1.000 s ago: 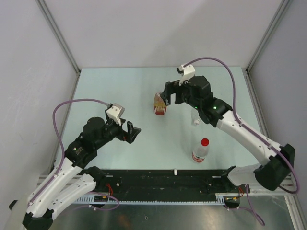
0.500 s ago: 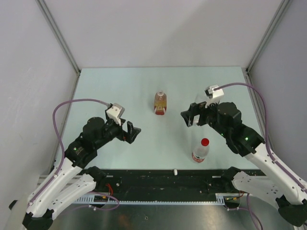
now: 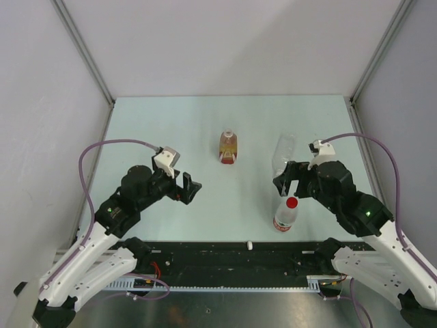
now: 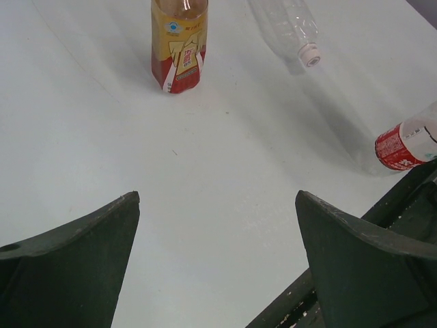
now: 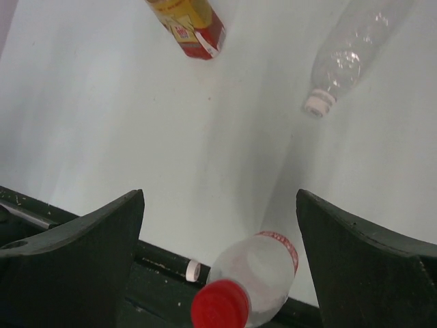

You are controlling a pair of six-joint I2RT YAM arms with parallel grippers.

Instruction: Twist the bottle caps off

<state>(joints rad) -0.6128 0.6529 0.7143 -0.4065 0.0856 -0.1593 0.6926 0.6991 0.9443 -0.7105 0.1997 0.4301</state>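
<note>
Top external | left gripper (image 3: 190, 187) spread, hovering | right gripper (image 3: 285, 179) spread near red cap (image 3: 291, 202)

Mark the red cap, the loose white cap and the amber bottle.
red cap (image 5: 220, 304): right wrist view, top face.
loose white cap (image 5: 193, 270): right wrist view, side wall.
amber bottle (image 4: 179, 58): left wrist view, label.

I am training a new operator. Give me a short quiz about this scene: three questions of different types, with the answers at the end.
1. True or false: the clear bottle lies on its side.
2. What colour is the cap on the bottle nearest the right gripper? A red, B white, C blue.
3. Fill in: the left gripper is ____ (open or shut).
Key: 1 true; 2 A; 3 open.
</note>
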